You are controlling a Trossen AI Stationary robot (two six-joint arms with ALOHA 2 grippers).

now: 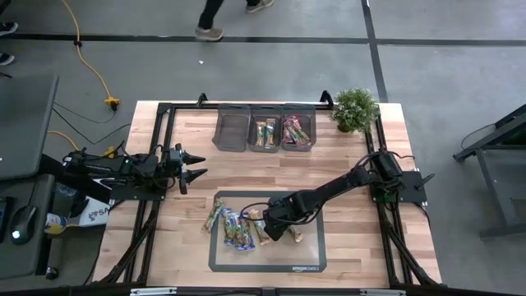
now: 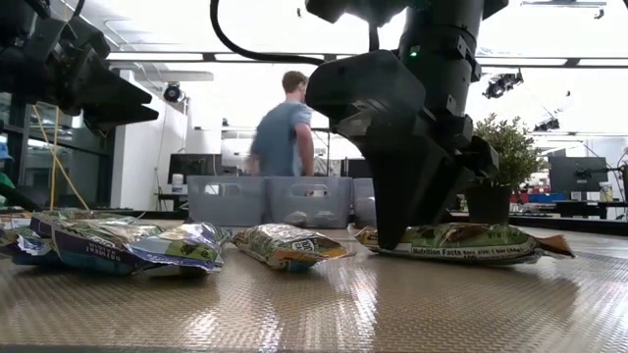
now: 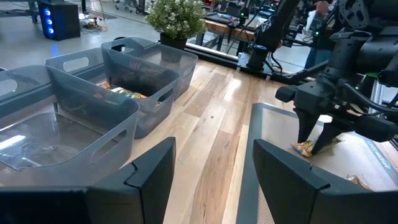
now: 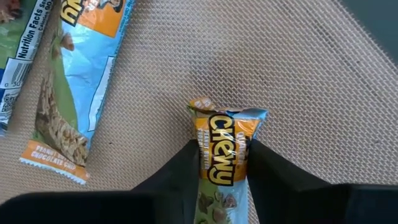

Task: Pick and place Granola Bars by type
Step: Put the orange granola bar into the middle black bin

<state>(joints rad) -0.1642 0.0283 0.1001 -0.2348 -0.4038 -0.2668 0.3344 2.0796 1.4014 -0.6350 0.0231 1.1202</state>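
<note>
Left gripper [image 1: 200, 164], left of centre in the high view: fingers spread, nothing between them, hanging above bare wood. Lower centre: loose granola bars [image 1: 233, 228] heaped on the grey mat [image 1: 308, 261]. Just right of the heap, right gripper [image 1: 274, 233] down on the mat, fingers narrowed against both sides of an orange Chewy bar [image 4: 225, 163]. Top centre: three grey bins [image 1: 265, 128]; middle and right bins hold bars.

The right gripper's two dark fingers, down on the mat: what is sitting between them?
A green and orange Chewy granola bar lies between the right gripper's fingers, both flanking its sides. The right wrist view shows it best.
</note>
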